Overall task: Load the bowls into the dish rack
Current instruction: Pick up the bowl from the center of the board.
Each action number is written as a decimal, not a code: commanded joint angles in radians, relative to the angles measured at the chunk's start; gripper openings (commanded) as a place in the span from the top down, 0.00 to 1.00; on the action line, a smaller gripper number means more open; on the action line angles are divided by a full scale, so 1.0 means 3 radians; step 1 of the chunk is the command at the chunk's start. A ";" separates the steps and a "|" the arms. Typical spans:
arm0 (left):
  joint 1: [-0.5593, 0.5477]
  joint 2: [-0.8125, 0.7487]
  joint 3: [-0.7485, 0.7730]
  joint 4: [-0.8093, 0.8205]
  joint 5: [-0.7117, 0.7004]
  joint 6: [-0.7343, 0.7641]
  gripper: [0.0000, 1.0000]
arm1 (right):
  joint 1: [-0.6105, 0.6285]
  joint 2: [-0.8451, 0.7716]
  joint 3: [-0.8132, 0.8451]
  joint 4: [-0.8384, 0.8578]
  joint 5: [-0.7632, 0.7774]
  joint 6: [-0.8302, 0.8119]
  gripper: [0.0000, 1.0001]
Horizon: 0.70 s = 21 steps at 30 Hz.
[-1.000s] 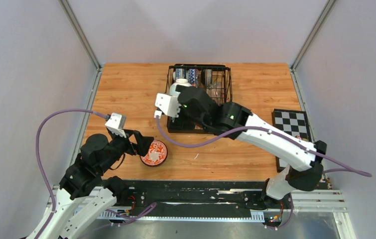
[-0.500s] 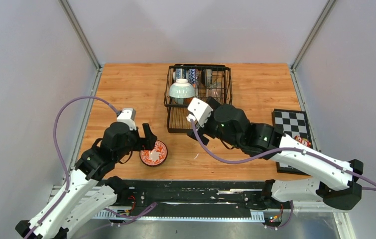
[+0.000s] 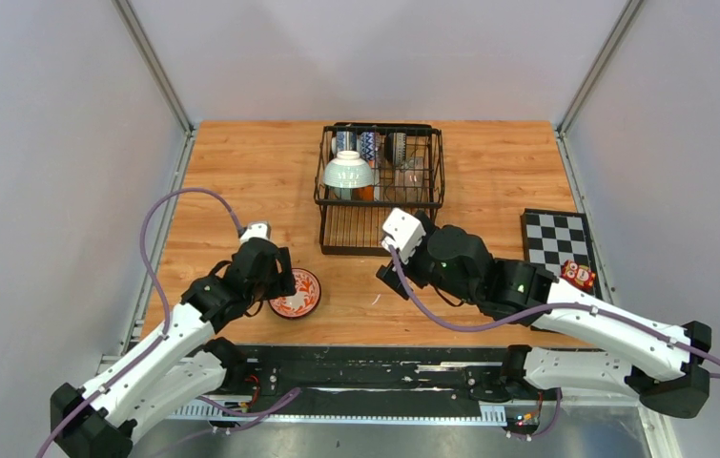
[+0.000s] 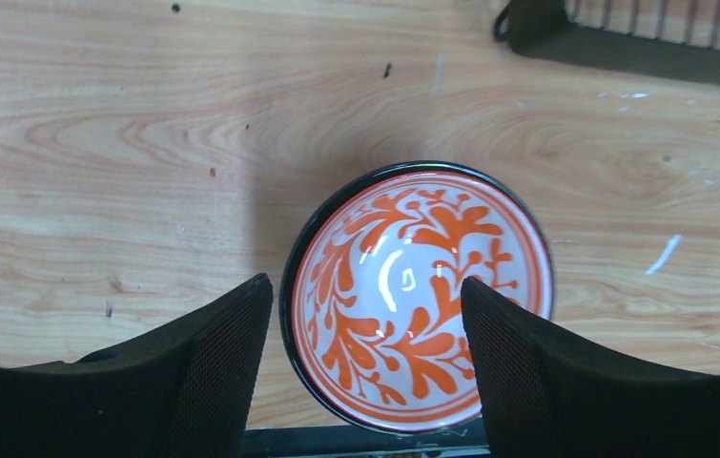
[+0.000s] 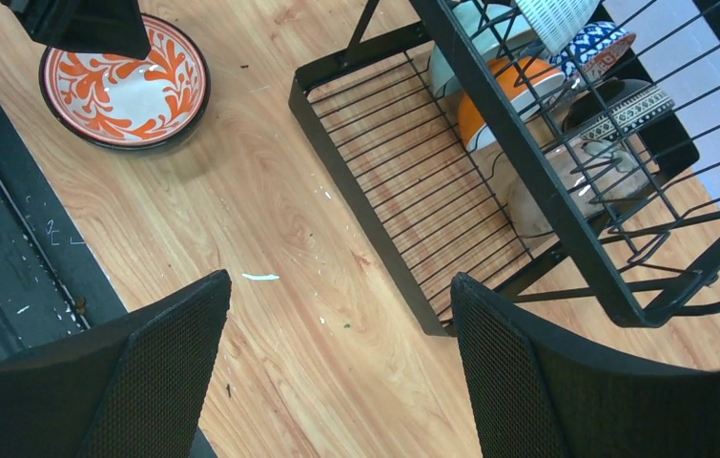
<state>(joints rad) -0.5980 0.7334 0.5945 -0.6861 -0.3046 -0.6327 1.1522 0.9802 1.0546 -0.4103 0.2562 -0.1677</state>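
Tabletop (image 3: 241,172) of scuffed wood lies between pale walls (image 3: 51,143).

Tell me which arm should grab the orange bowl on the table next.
Left. The left gripper hangs open over the bowl, fingers straddling its rim; the right gripper is empty, over the table by the rack.

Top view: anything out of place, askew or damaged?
Nothing spilled or broken. The orange-patterned bowl sits upright on the table, outside the dish rack, under the open left gripper. A pale green bowl in the rack appears mouth-down. A white scuff marks the table near the rack.
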 commanded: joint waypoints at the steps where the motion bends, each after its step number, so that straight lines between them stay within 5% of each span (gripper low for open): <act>1: -0.0015 0.0129 -0.0161 0.0206 -0.0173 -0.0147 0.27 | 0.0035 -0.0110 -0.0124 0.0118 -0.0072 0.0121 0.13; 12: -0.0016 0.0483 -0.0310 0.0456 -0.0144 -0.0156 0.45 | 0.0034 -0.0072 -0.0304 0.0234 -0.0278 0.0328 0.15; 21: -0.0019 0.0575 -0.0414 0.0757 0.0194 -0.0156 0.84 | 0.0035 -0.0091 -0.0455 0.0243 -0.0317 0.0517 0.17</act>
<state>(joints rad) -0.5980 0.8928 0.4892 -0.5568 -0.3237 -0.6601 1.1522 0.9623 0.9459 -0.3561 0.1799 -0.0631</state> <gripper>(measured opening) 0.236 0.837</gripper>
